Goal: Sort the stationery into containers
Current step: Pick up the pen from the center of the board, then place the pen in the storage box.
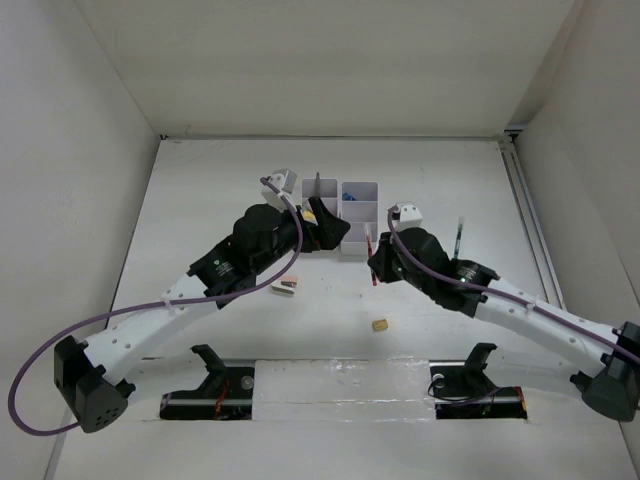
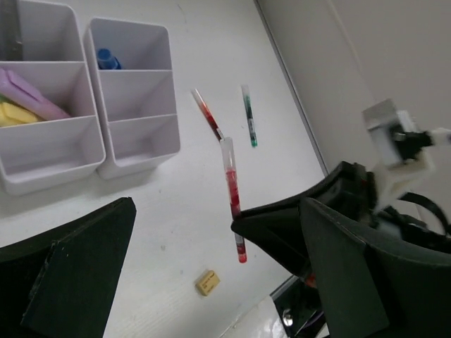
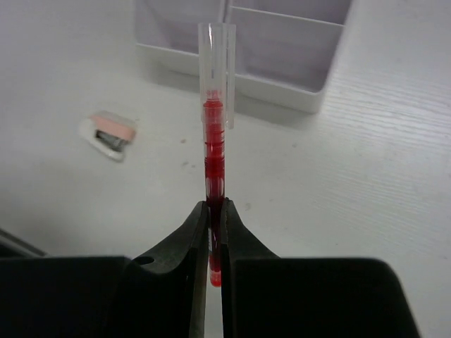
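1. The red pen (image 3: 213, 148) is clamped near its red end by the right gripper (image 3: 214, 222). Its clear cap points at the near wall of the two white organisers (image 3: 282, 90), just short of them and outside every compartment
2. The right wrist view shows the jaws pinched tight on the barrel, while the top view gives only a red sliver beside the organisers' near right corner
3. The left gripper (image 1: 330, 228) hangs by the near end of the left organiser. Its own wrist view shows its fingers (image 2: 77, 274) spread wide with nothing between them
4. The left wrist view looks into the compartments. A blue-capped glue bottle (image 2: 106, 58) is in the right organiser's far cell, and a pink highlighter (image 2: 32, 95) and a yellow highlighter (image 2: 10, 113) share the left organiser's middle cell
5. That view also shows a second red pen (image 2: 206, 113) and a green pen (image 2: 249, 116) lying on the table (image 1: 200, 200) to the right of the organisers
6. The stapler (image 3: 109, 134) and the tan eraser (image 1: 380, 324) lie loose on the near side
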Robot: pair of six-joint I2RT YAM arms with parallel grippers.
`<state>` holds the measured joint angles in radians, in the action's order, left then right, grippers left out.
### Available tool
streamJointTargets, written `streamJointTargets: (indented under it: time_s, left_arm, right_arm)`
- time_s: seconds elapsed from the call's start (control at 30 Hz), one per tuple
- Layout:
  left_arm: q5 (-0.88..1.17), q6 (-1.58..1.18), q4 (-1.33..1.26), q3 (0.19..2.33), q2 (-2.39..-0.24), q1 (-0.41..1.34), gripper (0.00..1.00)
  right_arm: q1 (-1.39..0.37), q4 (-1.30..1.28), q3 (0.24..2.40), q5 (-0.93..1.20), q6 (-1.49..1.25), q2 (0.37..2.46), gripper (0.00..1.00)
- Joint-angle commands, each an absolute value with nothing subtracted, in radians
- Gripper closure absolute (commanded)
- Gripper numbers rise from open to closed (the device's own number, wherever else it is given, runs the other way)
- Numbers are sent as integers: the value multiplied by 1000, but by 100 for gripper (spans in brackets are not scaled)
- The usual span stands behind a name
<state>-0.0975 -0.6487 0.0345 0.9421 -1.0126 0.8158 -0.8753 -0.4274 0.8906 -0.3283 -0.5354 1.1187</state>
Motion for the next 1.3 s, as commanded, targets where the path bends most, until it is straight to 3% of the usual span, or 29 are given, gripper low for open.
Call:
streamJointTargets:
  time_s: [0.0, 0.27, 0.57, 0.73, 0.77, 0.9, 1.0, 1.03, 1.07, 1.13, 1.17, 1.27]
  left_arm:
    - [41, -618, -92, 927, -1032, 813, 0]
    - [130, -637, -181, 897, -1078, 813, 0]
    - [218, -657, -255, 897, -1147, 813, 23]
    - [232, -657, -265, 888, -1180, 813, 51]
    - [232, -657, -256, 888, -1189, 813, 69]
    - [232, -647, -246, 897, -1198, 813, 100]
    - [232, -638, -235, 920, -1210, 813, 100]
    - [232, -638, -235, 920, -1210, 813, 100]
    - [209, -638, -235, 920, -1210, 813, 100]
    - [175, -629, -247, 920, -1210, 813, 100]
    - [110, -618, -247, 931, -1210, 813, 100]
    - [-30, -598, -247, 957, -1229, 813, 100]
  right_arm:
    - [-923, -243, 822, -275, -552, 994, 100]
    - [-979, -143, 765, -247, -552, 879, 100]
    - [-1043, -86, 785, -256, -543, 942, 100]
    - [-1063, -66, 785, -313, -552, 940, 100]
    - [-1063, -66, 785, -313, -552, 940, 100]
    - [-1063, -66, 785, -334, -552, 922, 100]
    - [-1063, -66, 785, -360, -552, 922, 100]
    - [-1063, -57, 785, -360, -552, 922, 93]
    - [-1063, -57, 785, -371, -552, 931, 77]
    - [-1063, -66, 785, -405, -572, 931, 30]
    - [-1063, -96, 785, -428, -609, 931, 0]
    - [-1063, -165, 785, -540, -693, 919, 0]
